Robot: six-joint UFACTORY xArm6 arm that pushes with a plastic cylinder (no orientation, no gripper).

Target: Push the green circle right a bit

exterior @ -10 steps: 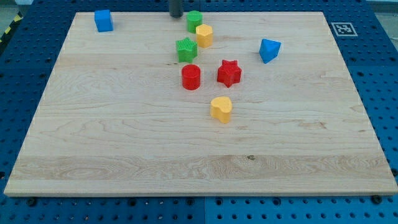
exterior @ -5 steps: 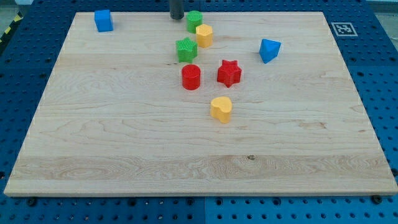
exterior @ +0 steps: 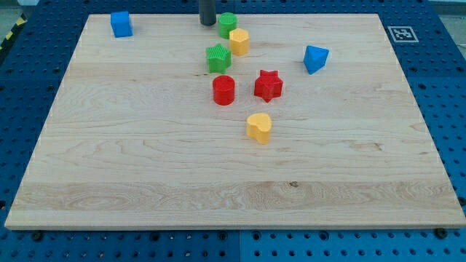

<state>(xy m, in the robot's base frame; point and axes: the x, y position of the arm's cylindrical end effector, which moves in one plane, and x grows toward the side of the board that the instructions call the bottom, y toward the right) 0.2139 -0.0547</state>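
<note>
The green circle (exterior: 228, 24) stands near the top edge of the wooden board (exterior: 131, 160), a little left of the view's middle. A yellow hexagon block (exterior: 239, 41) touches it at its lower right. My tip (exterior: 207, 23) is the end of a dark rod coming down from the view's top. It stands just left of the green circle, with a very small gap or light contact that I cannot tell apart.
A green star (exterior: 218, 58) lies below the circle, then a red cylinder (exterior: 223, 90) and a red star (exterior: 268, 85). A yellow heart (exterior: 258, 126) sits lower. A blue cube (exterior: 121, 23) is top left, a blue triangular block (exterior: 315, 58) at right.
My tip has moved slightly across the board. No block has visibly moved.
</note>
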